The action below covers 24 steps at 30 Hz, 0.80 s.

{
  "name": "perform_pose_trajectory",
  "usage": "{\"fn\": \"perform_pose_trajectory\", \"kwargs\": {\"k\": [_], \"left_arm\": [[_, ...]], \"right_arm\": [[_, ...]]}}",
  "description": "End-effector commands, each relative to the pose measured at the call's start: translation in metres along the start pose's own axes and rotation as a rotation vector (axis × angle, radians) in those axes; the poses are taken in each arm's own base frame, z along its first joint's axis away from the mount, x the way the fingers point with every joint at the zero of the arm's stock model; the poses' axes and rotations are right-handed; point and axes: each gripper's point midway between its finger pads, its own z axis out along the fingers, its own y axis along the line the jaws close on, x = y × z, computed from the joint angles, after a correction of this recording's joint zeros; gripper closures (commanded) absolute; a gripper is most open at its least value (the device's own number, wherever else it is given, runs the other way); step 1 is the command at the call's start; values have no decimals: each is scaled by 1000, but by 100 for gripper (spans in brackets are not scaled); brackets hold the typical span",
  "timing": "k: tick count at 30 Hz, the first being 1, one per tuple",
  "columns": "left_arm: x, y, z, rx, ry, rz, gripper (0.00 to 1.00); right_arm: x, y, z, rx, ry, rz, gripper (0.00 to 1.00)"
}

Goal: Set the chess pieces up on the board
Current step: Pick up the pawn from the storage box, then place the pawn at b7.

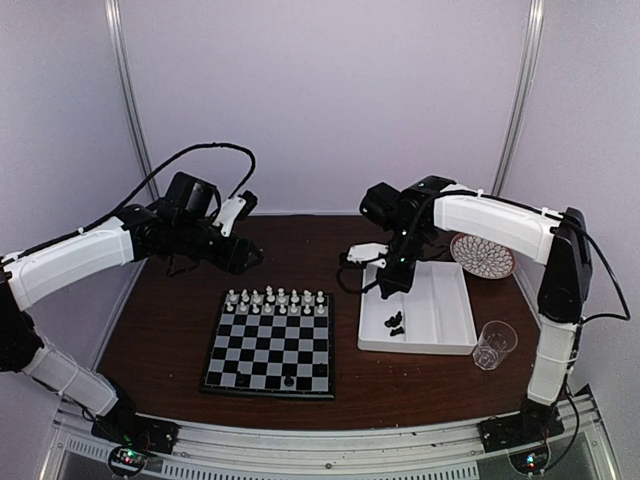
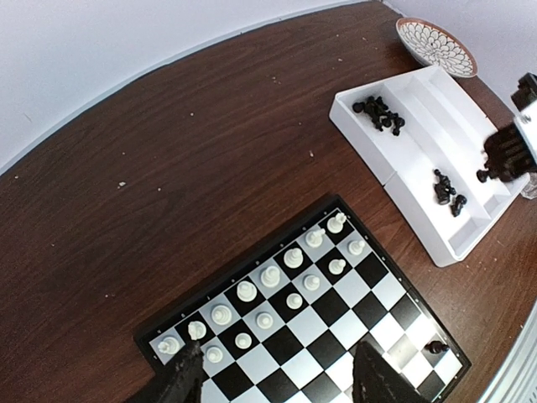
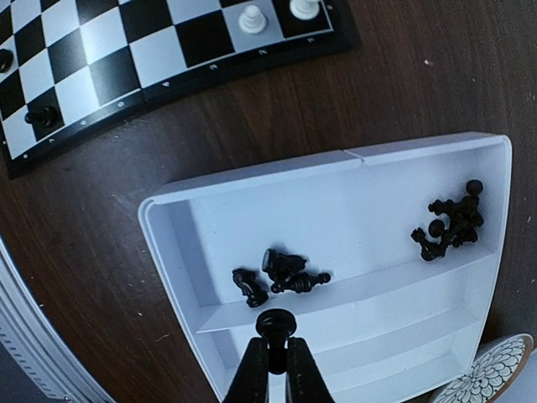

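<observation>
Jaws of the right gripper [image 3: 274, 346] are being pressed shut on a black pawn [image 3: 276, 321] over the white tray [image 3: 277, 218], the chessboard [image 3: 126, 59] lying to its left.

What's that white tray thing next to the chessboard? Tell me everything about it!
The white tray is a rectangle of smooth, plastic-looking material with low walls and long stepped sections inside. It lies flat on the brown table, just right of the chessboard, not touching it. Two small heaps of black chess pieces lie in its widest section. The right gripper hangs over it, pinching one more black piece.
</observation>
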Motion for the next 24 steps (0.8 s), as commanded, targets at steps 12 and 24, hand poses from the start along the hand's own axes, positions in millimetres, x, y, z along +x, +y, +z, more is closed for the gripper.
{"fn": "perform_pose_trajectory", "kwargs": {"k": [12,24], "left_arm": [[-17,11,-12,-58,-54,-4,39],[-26,47,-37,-175,-119,-98,39]], "right_arm": [[-112,126,9,-77,-53,-363,95],[-121,180,54,-110,33,-483,95]]}}
